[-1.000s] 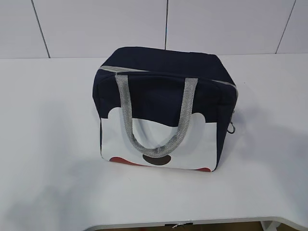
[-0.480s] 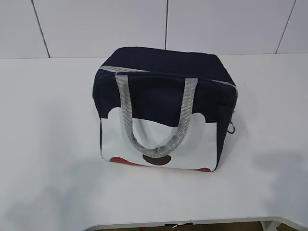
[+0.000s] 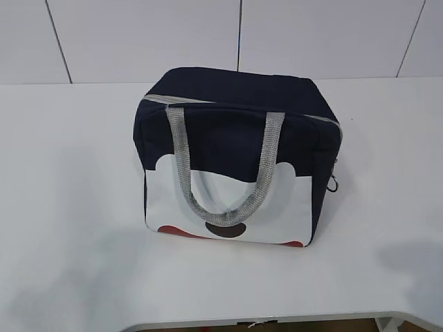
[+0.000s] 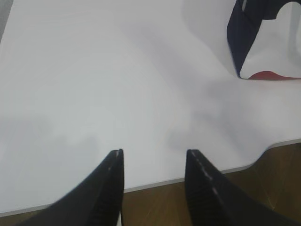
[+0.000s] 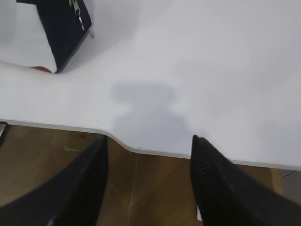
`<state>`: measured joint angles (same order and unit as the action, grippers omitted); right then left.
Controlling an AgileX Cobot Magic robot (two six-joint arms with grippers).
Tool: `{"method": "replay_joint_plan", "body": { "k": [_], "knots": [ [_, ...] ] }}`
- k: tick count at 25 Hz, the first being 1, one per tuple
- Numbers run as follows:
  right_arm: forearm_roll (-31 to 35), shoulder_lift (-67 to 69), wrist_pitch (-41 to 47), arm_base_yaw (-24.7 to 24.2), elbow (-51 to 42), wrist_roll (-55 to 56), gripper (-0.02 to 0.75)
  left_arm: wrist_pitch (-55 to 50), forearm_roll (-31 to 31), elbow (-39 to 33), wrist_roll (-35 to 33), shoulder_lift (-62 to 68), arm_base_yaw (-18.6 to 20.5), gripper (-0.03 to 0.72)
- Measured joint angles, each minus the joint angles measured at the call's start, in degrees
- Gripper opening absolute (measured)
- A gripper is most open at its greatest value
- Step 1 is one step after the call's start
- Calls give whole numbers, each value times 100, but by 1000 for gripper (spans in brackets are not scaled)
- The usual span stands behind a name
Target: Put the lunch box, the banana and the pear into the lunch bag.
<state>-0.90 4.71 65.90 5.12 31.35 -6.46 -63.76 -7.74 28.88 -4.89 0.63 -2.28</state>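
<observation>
Both empty: left gripper [image 4: 153, 157] part-open, right gripper [image 5: 149, 141] wider.

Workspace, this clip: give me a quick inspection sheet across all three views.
Surface: white table, bare around the bag.
Job's things: lunch bag upright mid-table, zipped shut, handles lying down its front; lunch box, banana, pear not seen.
Clutter: nothing seen.
Grippers: left gripper and right gripper open, empty, at the table's near edge.
Cables: nothing seen.
Surroundings: white panelled wall behind, brown floor below.
</observation>
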Motion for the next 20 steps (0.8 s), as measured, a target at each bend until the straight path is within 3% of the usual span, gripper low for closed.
{"method": "replay_joint_plan", "body": {
  "k": [20],
  "knots": [
    [-30, -570, -20, 0, -259, 12, 463, 0, -22, 0, 0, 0, 0, 305]
  ]
}}
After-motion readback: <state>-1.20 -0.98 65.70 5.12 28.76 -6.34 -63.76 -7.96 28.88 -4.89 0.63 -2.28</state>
